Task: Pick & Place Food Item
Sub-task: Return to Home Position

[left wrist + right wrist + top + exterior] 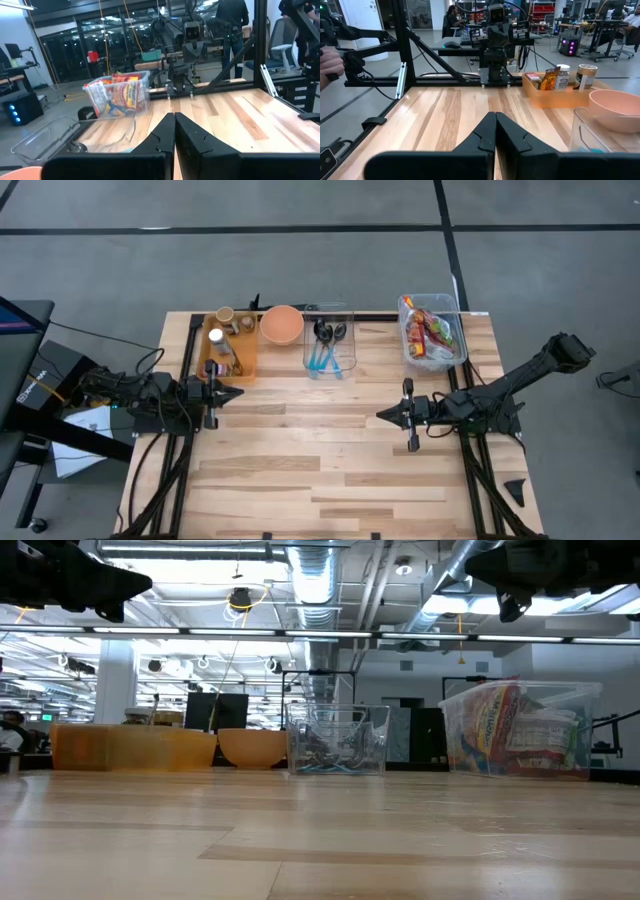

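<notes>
The food packets (428,332) lie in a clear plastic bin (446,308) at the table's far right; the bin (118,95) also shows in the left wrist view. My left gripper (238,392) hovers shut at the table's left edge, pointing level toward the right, holding nothing; its fingers (174,119) meet tip to tip. My right gripper (381,416) hovers shut right of the table's middle, pointing level toward the left, holding nothing; its fingers (495,118) are closed together.
Along the far edge stand an orange tray (230,347) with jars and cans, a pink bowl (282,324) and a clear bin of utensils (328,348). Bare wood lies between the two grippers and toward the near edge (320,480). People show in the room beyond.
</notes>
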Controlling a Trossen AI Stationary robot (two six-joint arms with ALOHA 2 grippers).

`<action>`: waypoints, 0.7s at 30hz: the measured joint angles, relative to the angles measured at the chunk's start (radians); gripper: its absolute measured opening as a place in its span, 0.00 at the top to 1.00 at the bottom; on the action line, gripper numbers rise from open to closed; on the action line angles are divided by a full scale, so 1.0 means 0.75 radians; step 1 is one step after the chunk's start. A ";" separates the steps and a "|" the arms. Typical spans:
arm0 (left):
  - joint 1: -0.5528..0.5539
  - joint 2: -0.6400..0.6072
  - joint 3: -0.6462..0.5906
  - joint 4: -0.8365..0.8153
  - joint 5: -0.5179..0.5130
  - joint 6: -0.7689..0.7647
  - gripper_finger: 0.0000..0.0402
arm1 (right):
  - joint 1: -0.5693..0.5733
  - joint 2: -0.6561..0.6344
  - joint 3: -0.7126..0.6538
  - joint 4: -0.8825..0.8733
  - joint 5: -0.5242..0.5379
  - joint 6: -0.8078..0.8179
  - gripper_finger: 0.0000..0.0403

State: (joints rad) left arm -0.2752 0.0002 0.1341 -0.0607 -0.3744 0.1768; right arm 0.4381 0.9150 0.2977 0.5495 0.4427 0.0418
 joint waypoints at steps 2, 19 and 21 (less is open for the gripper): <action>0.000 0.000 0.000 0.005 0.000 0.014 0.99 | 0.000 0.000 0.000 -0.012 0.001 0.000 1.00; 0.000 0.000 0.001 -0.100 0.069 -0.010 0.99 | -0.027 0.000 0.000 -0.023 0.066 0.014 1.00; 0.000 0.000 0.001 -0.082 0.011 -0.043 0.99 | -0.068 0.000 0.000 -0.023 0.068 0.025 1.00</action>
State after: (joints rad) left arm -0.2752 -0.0001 0.1345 -0.1223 -0.3659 0.1447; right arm 0.3872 0.9150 0.2977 0.5320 0.4938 0.0608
